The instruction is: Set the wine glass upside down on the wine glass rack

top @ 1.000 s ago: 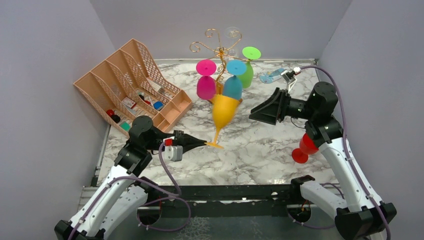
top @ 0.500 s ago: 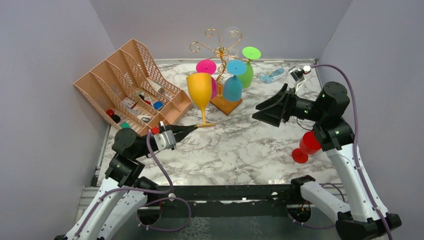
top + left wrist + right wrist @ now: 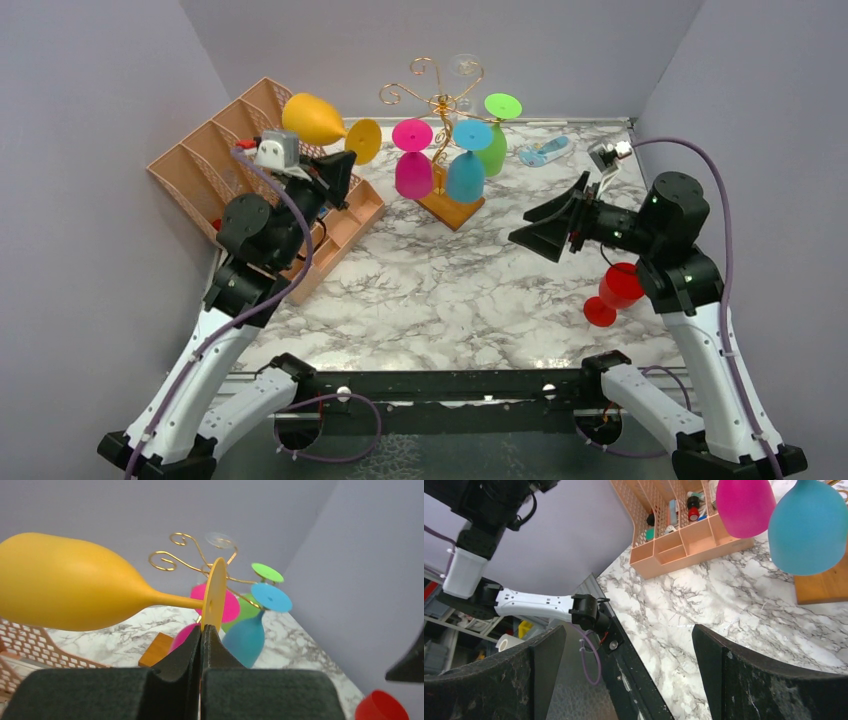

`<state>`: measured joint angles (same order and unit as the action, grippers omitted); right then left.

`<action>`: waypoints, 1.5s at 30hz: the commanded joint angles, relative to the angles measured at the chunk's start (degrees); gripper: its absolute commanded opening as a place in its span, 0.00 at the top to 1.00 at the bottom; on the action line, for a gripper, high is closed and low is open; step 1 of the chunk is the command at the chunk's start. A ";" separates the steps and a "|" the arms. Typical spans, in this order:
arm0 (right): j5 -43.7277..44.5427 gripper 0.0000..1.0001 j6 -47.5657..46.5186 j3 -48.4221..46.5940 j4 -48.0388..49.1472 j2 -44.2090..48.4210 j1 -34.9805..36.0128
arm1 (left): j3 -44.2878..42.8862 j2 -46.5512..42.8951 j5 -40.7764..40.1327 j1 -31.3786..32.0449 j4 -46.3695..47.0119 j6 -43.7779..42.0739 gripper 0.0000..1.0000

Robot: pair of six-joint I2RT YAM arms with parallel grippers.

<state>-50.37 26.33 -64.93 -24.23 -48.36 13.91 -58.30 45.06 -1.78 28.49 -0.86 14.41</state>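
Marbled white tabletop [image 3: 480, 300] fills the middle of the top view, enclosed by plain grey walls [image 3: 100, 150].

Left gripper [image 3: 202, 630]: I read it as clamped on the edge of the foot disc of the yellow wine glass [image 3: 65, 582]. The two fingers meet on the disc rim. The glass is held in the air on its side, stem roughly level, with the bowl pointing toward the upper left of the top view and the foot facing the rack. It sits above the peach mesh organiser [image 3: 200, 165], left of the wine glass rack [image 3: 432, 85] and apart from it.

Rack: it stands at upper centre of the frame on its wooden base [image 3: 455, 212]. A pink glass [image 3: 412, 172], a blue glass [image 3: 466, 172] and a green glass [image 3: 492, 150] hang from it bowl-down. The foot of a clear glass [image 3: 462, 66] shows at the top.

Right gripper [image 3: 629, 670]: it hovers above the table at centre right, fingers spread wide apart.

A red glass [image 3: 615, 290] sits at the right edge of the table, partly behind the right arm.
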 commanded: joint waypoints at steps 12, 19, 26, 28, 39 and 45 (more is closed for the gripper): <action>3.13 0.00 -3.35 -2.25 -4.19 3.35 0.15 | -32.49 32.15 17.41 -19.16 -4.45 21.68 1.00; 3.30 0.00 -3.27 -2.65 -4.78 4.57 0.15 | -48.01 47.97 25.44 -19.61 -5.11 24.25 1.00; 3.85 0.00 -3.97 -4.49 -7.53 4.97 0.15 | -56.42 58.64 31.75 -19.66 -6.68 28.26 1.00; 4.22 0.00 -4.20 -4.89 -7.96 5.17 0.14 | -56.44 59.55 31.69 -19.61 -6.68 28.39 1.00; 3.76 0.00 -2.45 -3.67 -6.28 5.12 0.15 | -56.62 62.18 32.98 -19.44 -6.63 27.76 1.00; 3.94 0.00 -2.12 -3.30 -5.96 5.12 0.15 | -57.15 63.10 33.55 -19.24 -6.89 27.61 1.00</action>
<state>-47.27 23.55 -68.31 -30.52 -43.44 13.91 -113.14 107.39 29.71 8.86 -9.15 42.22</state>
